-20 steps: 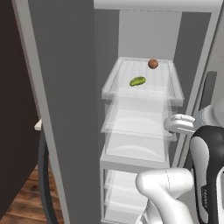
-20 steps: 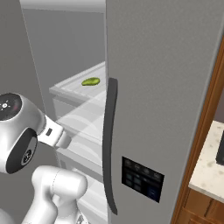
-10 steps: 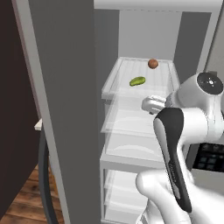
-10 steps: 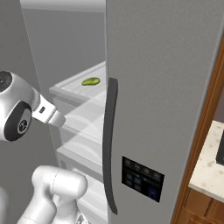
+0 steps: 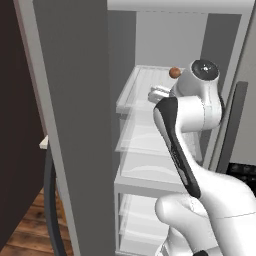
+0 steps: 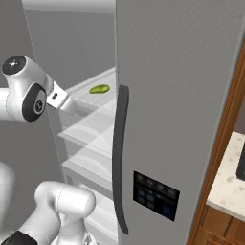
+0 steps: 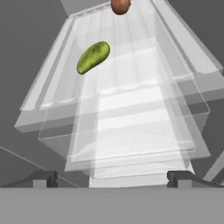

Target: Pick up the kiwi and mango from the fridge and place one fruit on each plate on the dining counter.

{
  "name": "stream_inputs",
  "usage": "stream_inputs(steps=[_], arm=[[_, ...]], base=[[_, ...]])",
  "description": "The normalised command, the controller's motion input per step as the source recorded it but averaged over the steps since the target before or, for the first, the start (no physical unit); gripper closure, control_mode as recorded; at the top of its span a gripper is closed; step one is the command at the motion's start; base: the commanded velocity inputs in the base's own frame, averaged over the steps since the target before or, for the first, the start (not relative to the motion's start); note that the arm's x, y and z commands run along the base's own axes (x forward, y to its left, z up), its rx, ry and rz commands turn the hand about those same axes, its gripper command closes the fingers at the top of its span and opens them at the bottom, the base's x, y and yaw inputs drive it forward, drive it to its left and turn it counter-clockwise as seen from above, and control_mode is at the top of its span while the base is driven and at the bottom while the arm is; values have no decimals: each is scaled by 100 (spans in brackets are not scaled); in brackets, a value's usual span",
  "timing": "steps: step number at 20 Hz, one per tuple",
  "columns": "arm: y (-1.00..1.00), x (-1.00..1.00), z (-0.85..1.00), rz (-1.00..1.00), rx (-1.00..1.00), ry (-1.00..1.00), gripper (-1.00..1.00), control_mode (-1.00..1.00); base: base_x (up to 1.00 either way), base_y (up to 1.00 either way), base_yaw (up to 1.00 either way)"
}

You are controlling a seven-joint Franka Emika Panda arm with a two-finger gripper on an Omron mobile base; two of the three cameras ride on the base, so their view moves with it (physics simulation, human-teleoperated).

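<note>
Our gripper (image 7: 112,177): our two small dark finger tips sit wide apart at the bottom of the hand view, with nothing between them; we hold nothing.
Our arm: the white jointed arm reaches into the open compartment of the tall grey steel fridge (image 6: 172,95), with the hand level with the upper shelves.
Nearer shelves: clear white-edged shelves (image 7: 131,131) stacked below and in front of our hand, bare.
The mango: a small oblong green fruit (image 7: 92,57) lying on its side on the top shelf, ahead of us and a little left in the hand view; it also shows on that shelf in the right base view (image 6: 99,89).
The kiwi: a small brown oval fruit (image 7: 120,5) farther back on the same shelf, apart from the mango.
Handling: we judge the mango light, firm and smooth, likely to roll on the slick shelf.
Where to hold: across its narrow middle, fingers either side of the long axis.
</note>
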Motion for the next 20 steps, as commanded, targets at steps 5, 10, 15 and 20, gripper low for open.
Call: stream_inputs(steps=[5, 10, 15, 20], arm=[[-11, 73, 1, 0, 0, 0, -100, -100], [-17, 59, 0, 0, 0, 0, -100, -100], [-4, 47, 0, -2, 0, 0, -100, -100], [0, 37, 0, -5, 0, 0, -100, -100]], base=[[0, 0, 0], [0, 0, 0], [0, 0, 0], [0, 0, 0]])
